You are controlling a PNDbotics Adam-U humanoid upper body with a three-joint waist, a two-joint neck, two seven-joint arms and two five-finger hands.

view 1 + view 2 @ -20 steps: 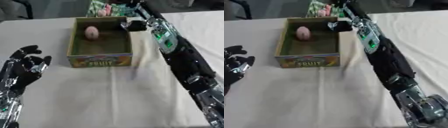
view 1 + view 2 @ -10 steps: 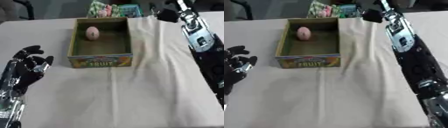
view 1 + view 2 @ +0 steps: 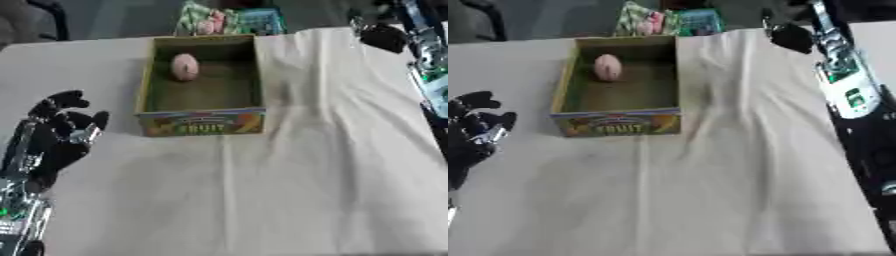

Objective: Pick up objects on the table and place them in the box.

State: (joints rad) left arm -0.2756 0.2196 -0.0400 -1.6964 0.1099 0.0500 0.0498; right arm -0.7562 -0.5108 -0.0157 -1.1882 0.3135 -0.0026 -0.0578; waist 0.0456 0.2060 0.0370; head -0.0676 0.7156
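Right hand (image 3: 791, 37), fingers' state indiscernible, was raised beyond the box (image 3: 202, 122); the next object should be approached slowly.

Black left hand (image 3: 57, 132) with silver joints; right arm (image 3: 843, 85) black, white panel, green markings

Stereo head cams, looking down; both share box (image 3: 201, 90) & table (image 3: 289, 190).

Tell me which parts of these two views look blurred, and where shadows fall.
Left eye view: the right robot hand is a dark smear; the box shades its own floor beside the pink object. Right eye view: soft overall, cloth folds shaded.
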